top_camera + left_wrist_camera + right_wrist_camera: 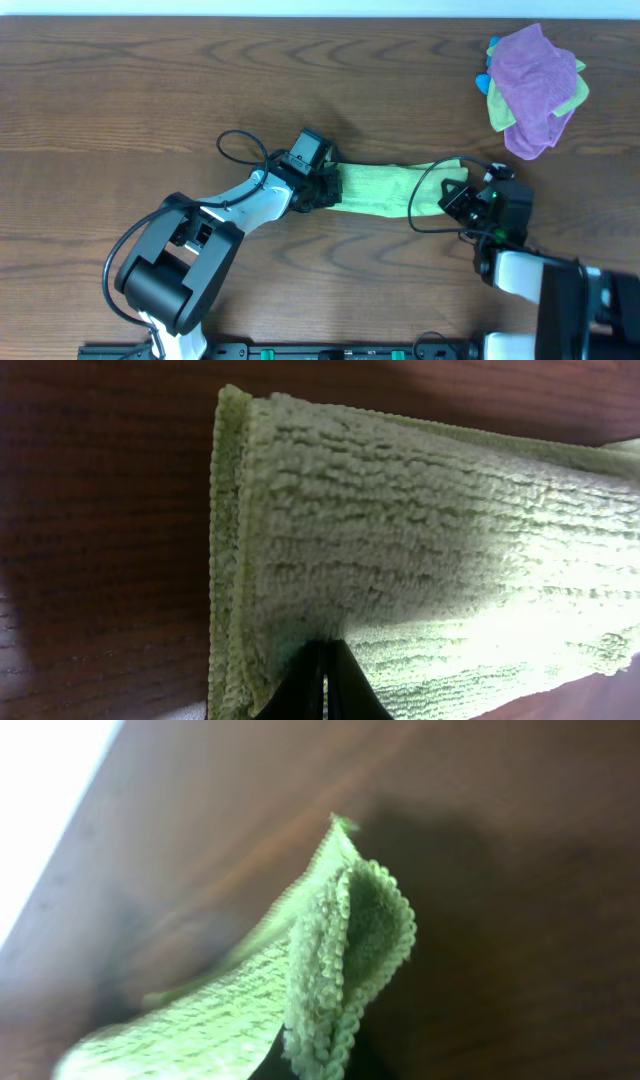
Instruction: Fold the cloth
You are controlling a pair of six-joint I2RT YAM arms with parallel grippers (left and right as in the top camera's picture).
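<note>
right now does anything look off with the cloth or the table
Nothing spilled or damaged. The cloth is stretched into a narrow band between the left fingers and right fingers, its right end curling open. The purple cloth sits bunched far right.

overhead: top-down, far | left wrist: close on cloth [420, 550] | right wrist: close, seemingly oblique | shared: cloth

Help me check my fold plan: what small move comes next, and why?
Probably carry the right end effector over toward the left end effector: the cloth lies as a narrow doubled strip between them, both ends pinched, so meeting the ends would halve it.
</note>
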